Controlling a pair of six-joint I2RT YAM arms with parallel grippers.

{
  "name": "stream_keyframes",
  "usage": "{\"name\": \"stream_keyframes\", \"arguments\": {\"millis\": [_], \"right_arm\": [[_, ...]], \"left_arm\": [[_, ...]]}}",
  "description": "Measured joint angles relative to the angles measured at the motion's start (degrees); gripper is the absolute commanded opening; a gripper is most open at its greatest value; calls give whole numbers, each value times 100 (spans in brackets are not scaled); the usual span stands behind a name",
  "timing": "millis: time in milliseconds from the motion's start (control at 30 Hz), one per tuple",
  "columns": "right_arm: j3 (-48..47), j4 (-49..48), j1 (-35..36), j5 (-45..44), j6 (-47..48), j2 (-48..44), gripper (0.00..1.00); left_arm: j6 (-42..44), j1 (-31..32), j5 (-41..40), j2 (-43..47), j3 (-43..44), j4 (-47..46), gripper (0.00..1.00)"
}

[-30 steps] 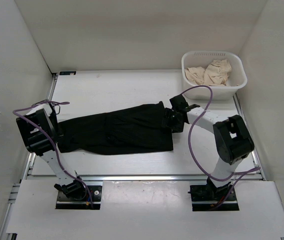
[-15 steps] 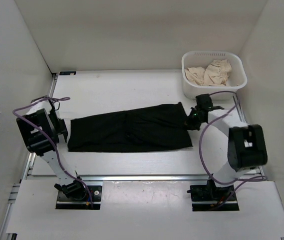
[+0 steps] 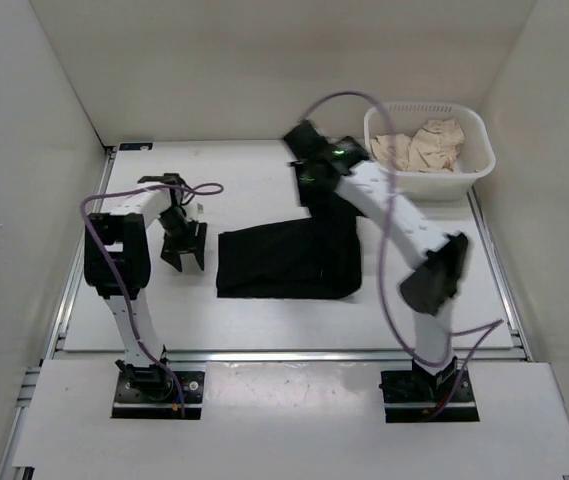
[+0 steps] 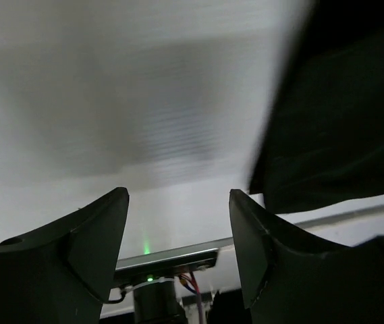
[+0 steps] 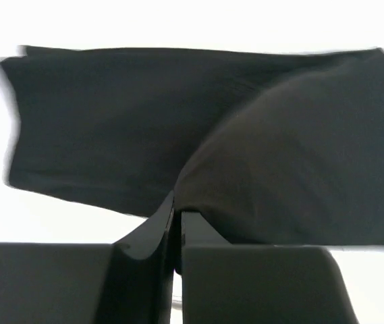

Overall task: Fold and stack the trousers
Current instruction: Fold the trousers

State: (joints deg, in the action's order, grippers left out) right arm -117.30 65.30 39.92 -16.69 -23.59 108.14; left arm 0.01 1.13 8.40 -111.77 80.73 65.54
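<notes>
The black trousers (image 3: 284,262) lie as a short folded block in the middle of the table. One edge rises toward the far side, and my right gripper (image 3: 311,190) is shut on it above the table. In the right wrist view the cloth (image 5: 293,155) drapes up into the closed right gripper (image 5: 178,210). My left gripper (image 3: 183,250) stands open just left of the trousers and holds nothing. In the left wrist view the left gripper (image 4: 178,197) is over bare table, with the trousers (image 4: 340,121) at the upper right.
A white basket (image 3: 376,165) holding beige clothes (image 3: 424,145) stands at the far right corner. White walls close in the table on three sides. A metal rail (image 3: 264,353) runs along the near edge.
The trousers lay stretched long; now they are a shorter block. My right arm swung to the far middle with cloth in its jaws. My left gripper moved right and opened wider.
</notes>
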Motion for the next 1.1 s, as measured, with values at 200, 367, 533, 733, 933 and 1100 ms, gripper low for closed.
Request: {"name": "stream_keyframes", "arguments": {"millis": [200,367,533,733,933,1100], "right_arm": [[-1919,223,1394,291,-166,2435,0],[-1119,153,1572,863,-223,2518,0],[-1722,-433,1672,1220,162,2605,0],[-1751,-890,1902,1628,568,2610,0],[-2020,-1099,2004,1720,833,2920,23],[-2059,-1366,2026,1775,938,3123,89]], "left_arm": [[-44,514,831,-774,114,236,53],[-90,529,1093,-1095,271,389,14],[-87,540,1263,-1204,337,463,14],[-90,549,1381,-1329,562,509,14],[-92,507,1434,-1419,879,356,14],[-118,428,1558,-1458,892,380,32]]}}
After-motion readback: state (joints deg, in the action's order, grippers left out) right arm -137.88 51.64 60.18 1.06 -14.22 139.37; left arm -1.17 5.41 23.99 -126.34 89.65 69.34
